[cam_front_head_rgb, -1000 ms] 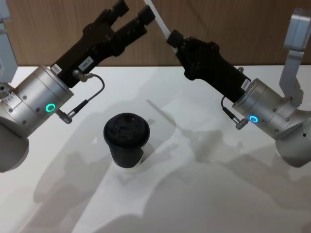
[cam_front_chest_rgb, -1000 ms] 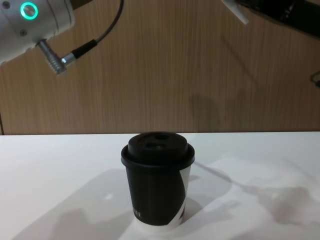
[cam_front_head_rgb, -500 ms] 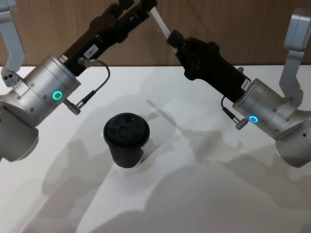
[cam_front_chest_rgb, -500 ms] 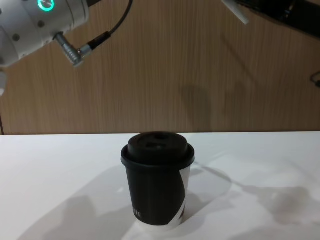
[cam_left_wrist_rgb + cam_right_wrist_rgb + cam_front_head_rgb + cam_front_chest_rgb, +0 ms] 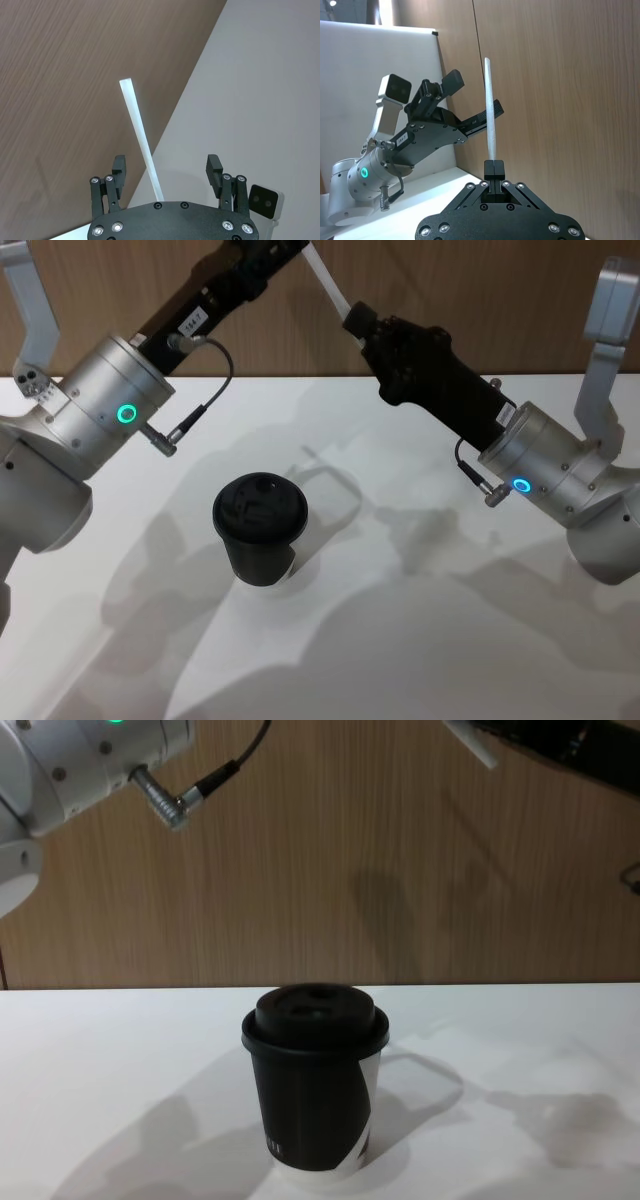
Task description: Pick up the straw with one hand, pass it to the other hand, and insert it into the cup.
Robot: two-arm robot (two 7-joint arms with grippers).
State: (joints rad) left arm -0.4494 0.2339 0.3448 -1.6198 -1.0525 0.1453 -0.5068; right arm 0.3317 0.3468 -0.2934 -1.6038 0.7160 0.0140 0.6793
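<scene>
The cup [image 5: 315, 1105] stands upright on the desk [image 5: 420, 640] with its lid on. High above and behind the cup, to its right, the right end effector [image 5: 494, 167] is clamped on one end of the straw [image 5: 490, 110], which slants up and leftward from there. The left end effector [image 5: 166, 164] reaches in above and behind the cup from its left, spread wide, with the straw passing between its fingers and apart from both in the left wrist view.
</scene>
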